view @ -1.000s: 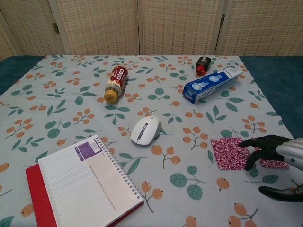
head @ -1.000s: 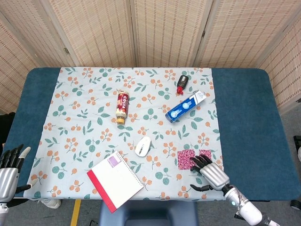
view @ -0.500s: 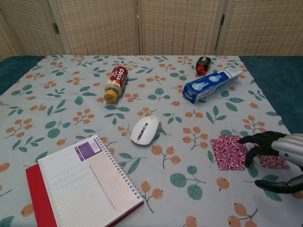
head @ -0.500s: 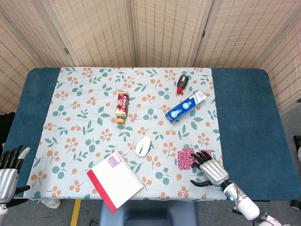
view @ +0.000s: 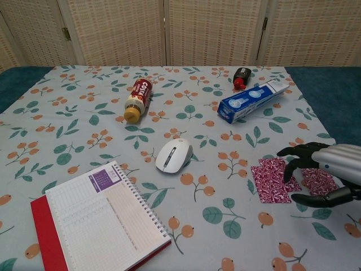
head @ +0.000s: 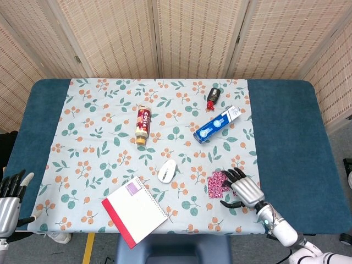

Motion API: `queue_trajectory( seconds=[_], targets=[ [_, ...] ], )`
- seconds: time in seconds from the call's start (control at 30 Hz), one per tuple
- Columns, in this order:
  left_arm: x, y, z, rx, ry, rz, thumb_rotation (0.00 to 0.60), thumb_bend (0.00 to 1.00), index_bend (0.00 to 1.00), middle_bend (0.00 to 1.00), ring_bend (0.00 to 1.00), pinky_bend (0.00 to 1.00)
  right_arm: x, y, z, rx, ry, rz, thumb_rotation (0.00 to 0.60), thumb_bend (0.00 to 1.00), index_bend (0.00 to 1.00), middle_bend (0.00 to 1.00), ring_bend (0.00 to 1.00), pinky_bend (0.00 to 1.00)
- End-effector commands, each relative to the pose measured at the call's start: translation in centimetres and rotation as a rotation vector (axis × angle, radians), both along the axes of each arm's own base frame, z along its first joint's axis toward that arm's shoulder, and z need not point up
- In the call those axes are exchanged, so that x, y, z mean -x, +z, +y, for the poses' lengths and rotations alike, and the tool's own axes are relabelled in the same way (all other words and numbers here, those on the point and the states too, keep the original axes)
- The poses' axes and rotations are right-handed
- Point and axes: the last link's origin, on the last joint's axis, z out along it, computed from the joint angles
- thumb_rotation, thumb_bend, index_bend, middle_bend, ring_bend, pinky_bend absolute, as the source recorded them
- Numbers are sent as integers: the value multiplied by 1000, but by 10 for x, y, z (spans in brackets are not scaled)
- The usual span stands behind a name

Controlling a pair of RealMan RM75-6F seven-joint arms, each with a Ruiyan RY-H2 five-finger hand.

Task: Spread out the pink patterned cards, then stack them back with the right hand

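Cards (view: 272,179) in a pink pattern lie flat on the floral cloth (view: 84,113) at the near right of the tabletop (head: 286,137), one square to the left and a second (view: 317,180) just beside it to the right, partly under the right hand (view: 316,169). That hand hovers low over the pair with its dark fingers (view: 293,164) spread and curved downward, tips over the seam between the two cards and thumb reaching forward beneath; whether the tips touch the cards cannot be told, and it has hold of nothing. In the head view the right hand (head: 242,188) sits at the cards' (head: 218,184) right edge. The left hand (head: 10,192) shows only at the lower left corner of the head view, off the cloth, fingers raised and apart, holding nothing. Elsewhere on the cloth lie a white mouse (view: 173,155), an open spiral notebook (view: 101,217) with a red cover, a brown bottle (view: 136,100) on its side, a blue box (view: 255,100) and a small red-and-black object (view: 241,77).
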Motion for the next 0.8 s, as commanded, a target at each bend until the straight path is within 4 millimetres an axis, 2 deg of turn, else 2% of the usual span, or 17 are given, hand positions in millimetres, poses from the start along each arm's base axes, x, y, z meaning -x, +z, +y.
queue_trajectory(
  seconds=[0.03, 0.1, 0.17, 0.33, 0.37, 0.8],
  targets=[
    [1, 0, -1, -2, 4, -1, 600, 178, 112, 32, 57, 0, -1, 1, 2, -4, 6, -8, 150, 336, 304, 93, 0, 0],
    [2, 0, -1, 0, 6, 0, 600, 178, 111, 32, 57, 0, -1, 3, 3, 0, 9, -11, 149, 337, 303, 93, 0, 0],
    [2, -1, -1, 3, 6, -1, 600, 177, 107, 32, 57, 0, -1, 4, 2, 13, 7, -17, 186, 336, 304, 93, 0, 0],
    [1, -2, 0, 7, 0, -2, 600, 178, 106, 32, 58, 0, 0, 3, -9, 68, 15, -6, 403, 336, 230, 77, 0, 0],
    [1, -2, 0, 7, -1, -1, 600, 178, 105, 32, 58, 0, 0, 1, -11, 77, 12, -3, 419, 336, 221, 72, 0, 0],
    [4, -2, -1, 8, 14, -1, 600, 178, 104, 33, 62, 0, -3, -13, -23, 90, 18, 14, 426, 337, 130, 16, 0, 0]
  ],
)
